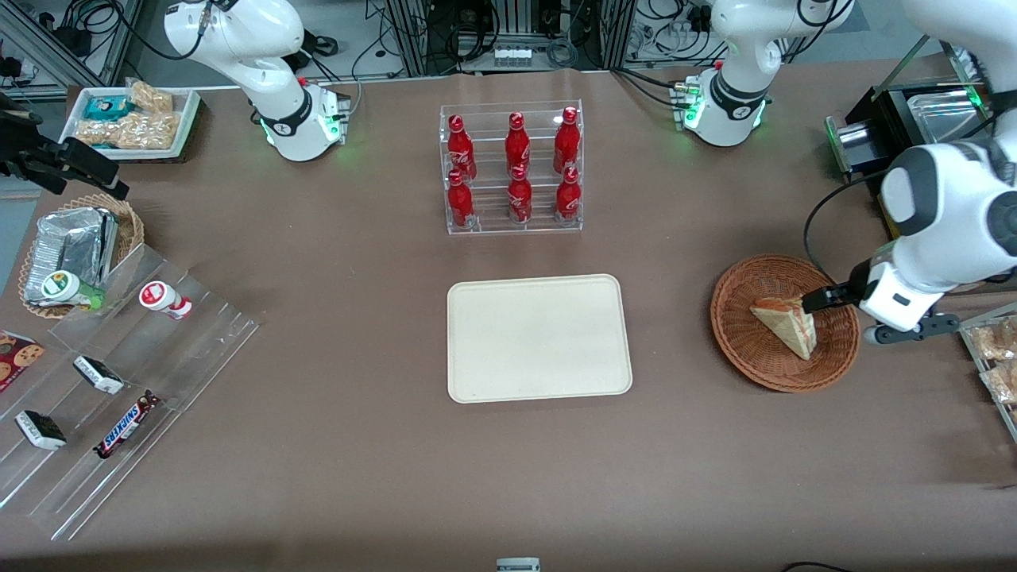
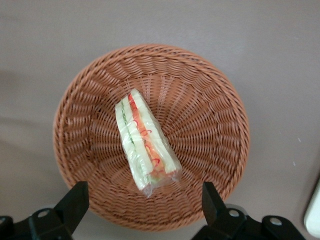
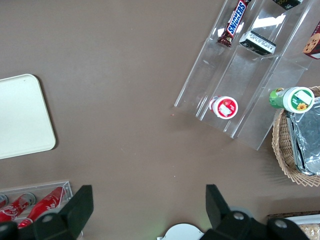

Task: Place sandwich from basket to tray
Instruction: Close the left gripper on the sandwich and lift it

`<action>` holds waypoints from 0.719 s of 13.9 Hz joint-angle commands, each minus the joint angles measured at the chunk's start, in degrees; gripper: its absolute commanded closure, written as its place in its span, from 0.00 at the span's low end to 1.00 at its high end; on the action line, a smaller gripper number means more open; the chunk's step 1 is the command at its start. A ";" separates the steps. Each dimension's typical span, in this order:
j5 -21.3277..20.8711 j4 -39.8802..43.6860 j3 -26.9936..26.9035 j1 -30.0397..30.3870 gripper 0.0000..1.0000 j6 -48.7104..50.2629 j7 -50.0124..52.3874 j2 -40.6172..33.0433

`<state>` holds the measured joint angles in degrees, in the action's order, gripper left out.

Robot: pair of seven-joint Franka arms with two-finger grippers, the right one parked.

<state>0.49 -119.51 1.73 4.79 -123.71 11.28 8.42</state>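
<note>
The sandwich (image 1: 786, 326) (image 2: 145, 142), a plastic-wrapped wedge of pale bread, lies in the round reddish-brown wicker basket (image 1: 739, 349) (image 2: 210, 130) with its red, orange and green filling side showing in the left wrist view. My gripper (image 1: 818, 300) (image 2: 144, 207) hovers over the basket's rim on the working arm's side, above the sandwich and apart from it. It is open, and nothing is between the black fingers (image 2: 75, 200). The cream tray (image 1: 539, 338) (image 3: 22, 115) lies flat and bare at mid-table, toward the parked arm's end from the basket.
A clear rack of red bottles (image 1: 512, 171) stands farther from the front camera than the tray. A packed snack container (image 1: 997, 349) sits beside the basket at the table's edge. A clear stepped display (image 1: 119, 381), a tan basket with foil packs (image 1: 75, 254) and a white snack tray (image 1: 131, 119) lie toward the parked arm's end.
</note>
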 commanded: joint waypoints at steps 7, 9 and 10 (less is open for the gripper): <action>-0.84 -3.09 0.30 -0.14 0.00 -4.08 34.74 0.89; -0.84 -3.44 0.30 -0.31 0.00 -5.23 39.51 2.30; -0.84 -3.45 0.30 -0.31 0.00 -5.32 39.79 2.91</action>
<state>0.47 -122.68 1.90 4.71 -127.45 47.45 9.95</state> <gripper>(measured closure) 0.000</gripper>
